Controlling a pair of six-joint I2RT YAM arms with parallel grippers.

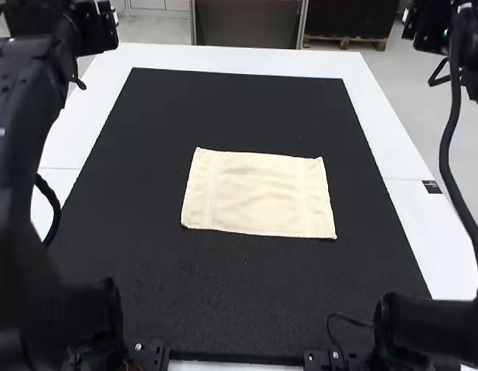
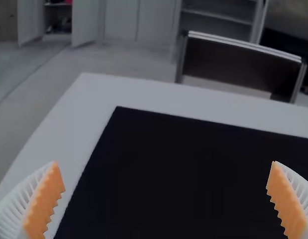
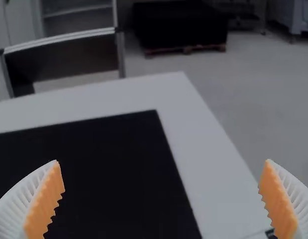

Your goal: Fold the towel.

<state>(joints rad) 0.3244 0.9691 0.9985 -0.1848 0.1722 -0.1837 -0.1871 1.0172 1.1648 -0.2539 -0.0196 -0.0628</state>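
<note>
at the far left of the table, in the high view, the dark housing of the left gripper point(image 1: 100, 25) hangs beyond the mat's side. seen from its own wrist, the left gripper point(image 2: 164, 164) is spread wide, its white ribbed fingers well apart, the orange pads point(image 2: 47, 199) facing each other with nothing between them. at the far right, in the high view, is the dark housing of the right gripper point(image 1: 425, 27); its wrist view shows that pair just as wide, the orange pads point(image 3: 47, 199) parted and gripping nothing.

below and ahead of both pincers lies the black mat point(image 1: 239, 108), one far corner of it in each wrist view. the towel point(image 1: 258, 193), a cream one, rests on this mat, around its middle and a little toward the right, well apart from both grippers. it lies flat and spread as a rectangle, longer from side to side, with a seam running near each short edge and faint creases across the middle. its near right corner pokes out slightly. i cannot tell whether it is one layer or more.

around the mat runs the white table point(image 1: 223, 56), with a small dark label point(image 1: 431, 187) on its right side. a black cable point(image 1: 450, 147) hangs along the right arm.
</note>
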